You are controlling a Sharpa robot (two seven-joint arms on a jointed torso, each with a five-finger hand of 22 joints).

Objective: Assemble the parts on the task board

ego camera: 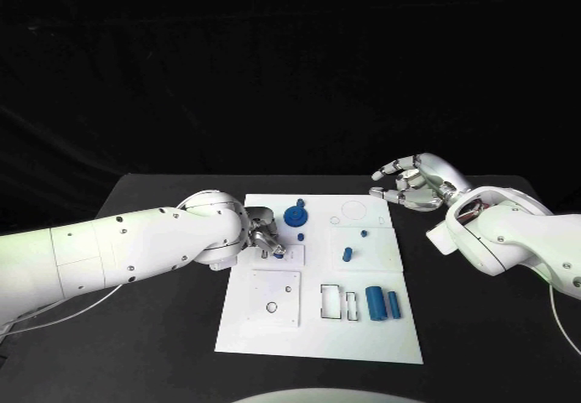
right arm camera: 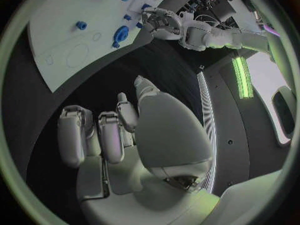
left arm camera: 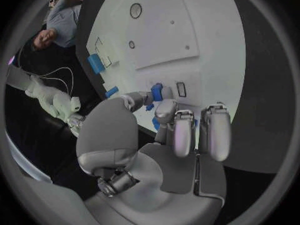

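Head view, from left to right: the left arm (ego camera: 121, 243) reaches in over the table (ego camera: 158, 336) to the board's (ego camera: 321, 336) left edge. The left hand (ego camera: 264, 239) sits over the board's upper left part, its fingers bent down round a small blue part (ego camera: 281, 244); the left wrist view shows fingertips (left arm camera: 139, 99) touching a blue part (left arm camera: 156, 91) that stands on the board (left arm camera: 187, 30), so the hand pinches it. Just beyond the hand lies a round blue disc (ego camera: 296, 220) with a small blue peg (ego camera: 299, 203) above it. Near the board's middle lies a short blue piece (ego camera: 347, 253). Toward the board's near right, two blue cylinders (ego camera: 383, 302) lie side by side, just right of two outlined slots (ego camera: 340, 303). A square white plate is at the near left. Off the board's far right corner, above the table, the right hand (ego camera: 416, 183) hovers with fingers curled but apart, holding nothing; the right wrist view shows its fingers (right arm camera: 87, 135) empty.
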